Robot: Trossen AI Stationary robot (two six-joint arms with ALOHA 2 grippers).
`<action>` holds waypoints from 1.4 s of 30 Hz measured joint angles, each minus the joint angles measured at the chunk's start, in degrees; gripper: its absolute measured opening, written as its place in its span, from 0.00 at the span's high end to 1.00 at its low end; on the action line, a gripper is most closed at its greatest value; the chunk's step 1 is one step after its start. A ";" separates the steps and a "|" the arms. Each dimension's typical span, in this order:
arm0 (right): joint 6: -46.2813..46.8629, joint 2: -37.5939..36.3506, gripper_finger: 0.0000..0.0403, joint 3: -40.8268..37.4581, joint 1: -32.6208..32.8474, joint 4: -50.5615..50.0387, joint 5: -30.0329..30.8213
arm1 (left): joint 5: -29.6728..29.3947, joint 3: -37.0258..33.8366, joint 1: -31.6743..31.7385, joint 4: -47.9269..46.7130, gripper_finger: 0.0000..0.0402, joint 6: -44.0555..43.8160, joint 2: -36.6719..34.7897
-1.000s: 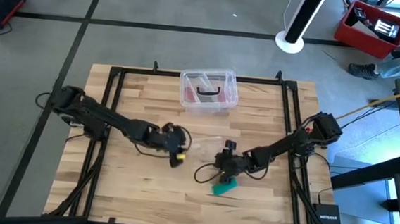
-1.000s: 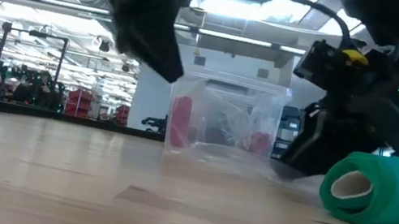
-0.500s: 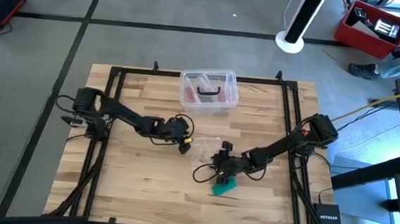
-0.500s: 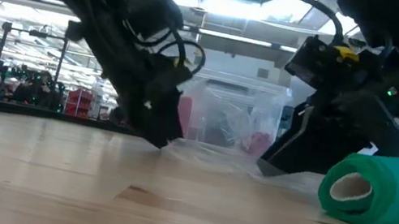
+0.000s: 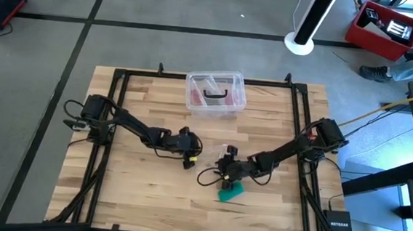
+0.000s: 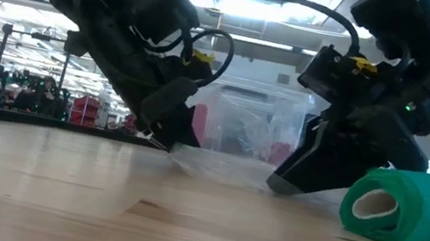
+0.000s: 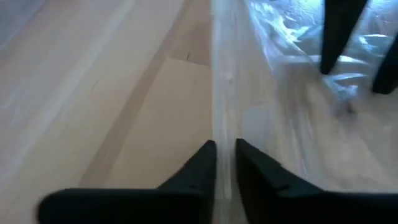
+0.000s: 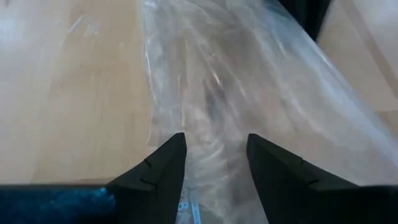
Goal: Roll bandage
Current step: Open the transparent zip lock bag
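The bandage [image 6: 412, 208] lies as a compact teal roll on the wooden surface [image 5: 135, 191], just beside the right end effector [image 5: 226, 163] — it looks light, soft and easily squashed, so a gentle hold across its round sides seems best. The left end effector [image 7: 225, 163] has its fingers nearly together on the edge of a clear plastic wrapper [image 8: 230, 81], while the right one's fingers stand apart over that wrapper. A clear plastic box [image 5: 215, 94] sits at the surface's far edge — a workshop hall shows beyond.
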 joint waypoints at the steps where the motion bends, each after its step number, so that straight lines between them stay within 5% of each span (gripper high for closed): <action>1: -0.06 0.00 0.56 0.00 -0.22 -0.04 0.21 | 0.02 0.00 -0.12 0.02 0.93 0.15 0.06; 7: -0.49 -4.13 0.56 -0.29 -0.11 -5.12 0.65 | -6.22 -0.12 -1.71 -1.36 0.99 3.46 -2.06; 15: 0.63 -24.46 0.56 -0.22 -0.07 -23.13 -0.87 | -19.88 2.38 -6.63 -6.95 1.00 15.67 -13.73; 22: 3.07 -36.19 0.56 -2.73 -0.14 -31.17 7.36 | -28.02 3.89 -10.59 -7.07 1.00 26.45 -20.67; 27: 4.33 -41.96 0.56 -11.06 -0.22 -22.72 7.99 | -28.76 3.78 -12.59 -7.54 1.00 27.47 -21.30; 34: 3.11 -41.12 0.56 -22.89 -1.80 11.80 1.24 | -29.92 3.79 -13.83 -6.93 1.00 26.71 -20.69; 42: 7.63 -36.27 0.56 -23.43 -1.99 14.21 -3.06 | -31.08 3.89 -13.78 -6.51 1.00 26.40 -20.79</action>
